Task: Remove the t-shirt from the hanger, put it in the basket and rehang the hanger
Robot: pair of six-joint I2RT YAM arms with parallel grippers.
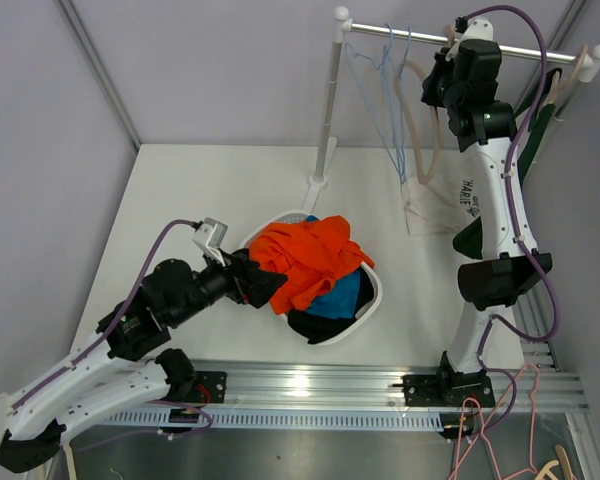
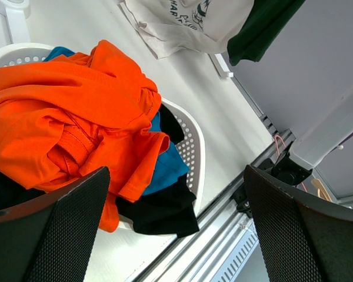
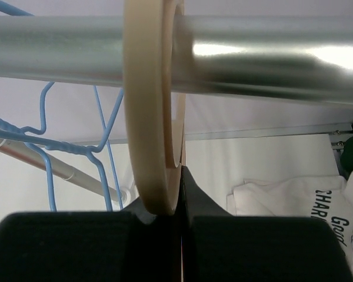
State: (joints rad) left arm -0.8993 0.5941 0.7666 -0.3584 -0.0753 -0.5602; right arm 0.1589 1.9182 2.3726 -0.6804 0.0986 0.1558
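My right gripper (image 1: 433,88) is raised to the metal rod (image 1: 400,31) and shut on the hook of a beige hanger (image 1: 421,135). In the right wrist view the hook (image 3: 148,117) loops over the rod (image 3: 270,56) with my jaws (image 3: 181,176) pinched on its lower end. A white printed t-shirt (image 1: 442,212) lies on the table below the rack, also visible from both wrists (image 2: 188,23) (image 3: 294,200). My left gripper (image 1: 268,282) is open and empty, its fingers wide apart (image 2: 175,176) beside an orange t-shirt (image 1: 310,260) (image 2: 76,111) piled in the basket.
The white perforated basket (image 1: 372,290) (image 2: 194,147) also holds blue and black clothes. Blue wire hangers (image 1: 390,100) (image 3: 41,147) hang left of the beige one. A dark green shirt (image 1: 533,130) (image 2: 265,26) hangs at the right end. The rack post (image 1: 325,110) stands behind the basket.
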